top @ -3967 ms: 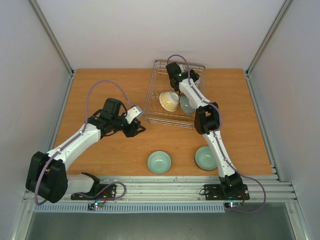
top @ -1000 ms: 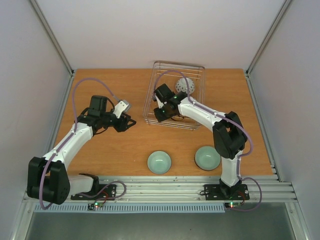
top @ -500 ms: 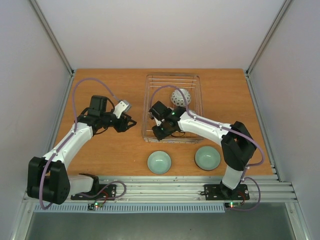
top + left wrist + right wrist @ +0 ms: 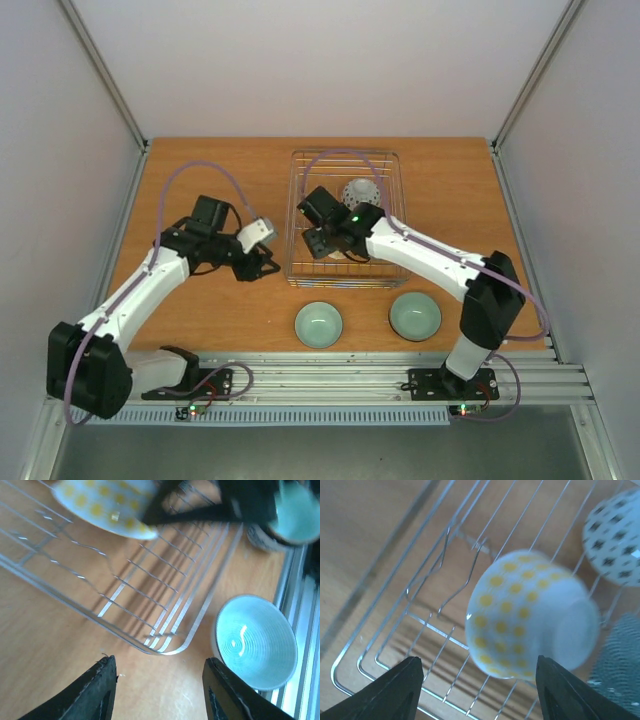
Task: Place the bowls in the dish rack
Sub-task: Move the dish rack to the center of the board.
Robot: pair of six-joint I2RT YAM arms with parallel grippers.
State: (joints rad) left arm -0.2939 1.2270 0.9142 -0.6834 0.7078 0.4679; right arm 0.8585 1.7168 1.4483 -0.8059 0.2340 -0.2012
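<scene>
Now right claw (image 4: 477, 670) and left claw (image 4: 159, 661) both gape empty; yellow-dotted bowl (image 4: 530, 615) is in the dish rack (image 4: 344, 152), two celadon bowls (image 4: 318, 325) wait outside.

One dish rack (image 4: 345, 283) and five bowls (image 4: 318, 324): three pale green, one yellow-dotted (image 4: 530, 615), one black-patterned (image 4: 615, 545).

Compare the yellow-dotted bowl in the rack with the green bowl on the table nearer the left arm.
The white round bowl with yellow dots is patterned and tipped, base showing; the pale green round bowl is plain and upright. The dotted bowl is inside the silvery wire dish rack; the green bowl sits on the wooden table outside it. Both are small bowls.
</scene>
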